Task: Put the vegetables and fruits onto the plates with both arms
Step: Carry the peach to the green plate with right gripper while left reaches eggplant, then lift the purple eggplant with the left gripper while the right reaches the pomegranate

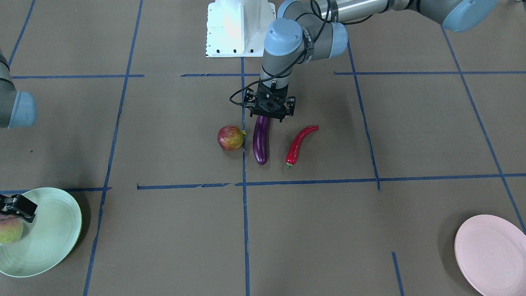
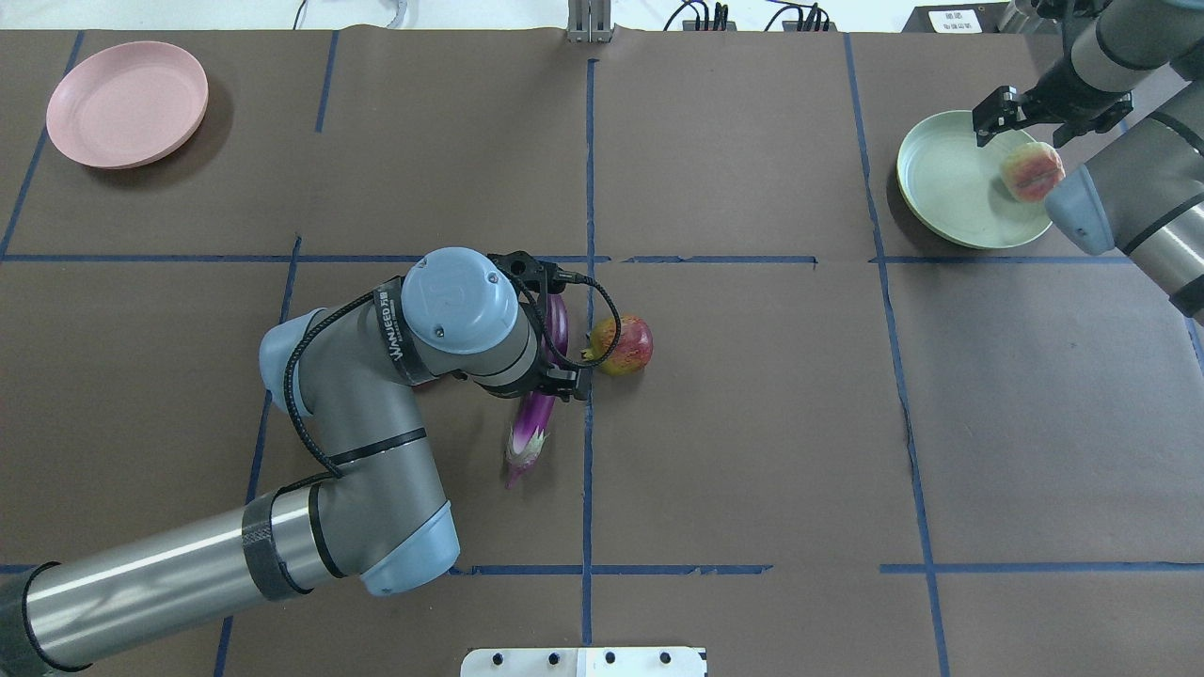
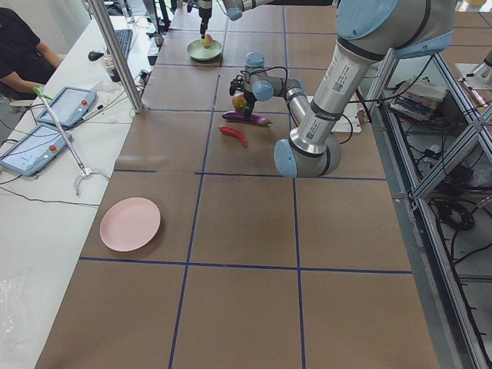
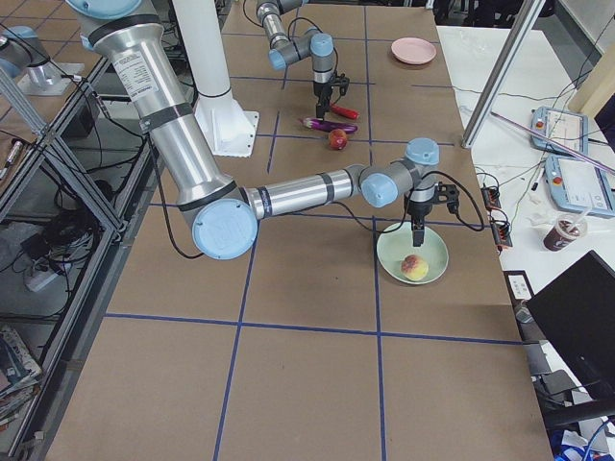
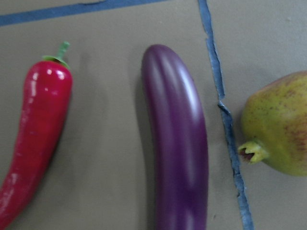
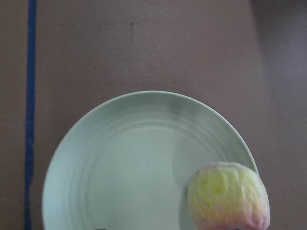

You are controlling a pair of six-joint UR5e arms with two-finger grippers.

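While left end effector point(image 1: 269, 112) overhangs eggplant point(image 1: 260, 142) | right end effector point(image 2: 1027, 122) overhangs plate point(image 2: 941, 183) | grips unclear

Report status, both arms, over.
Left gripper low over long glossy purple eggplant, jaws unclear. Right gripper above pale green plate, round yellow-pink fruit resting at its rim. Mottled red pomegranate, red chili flank eggplant.
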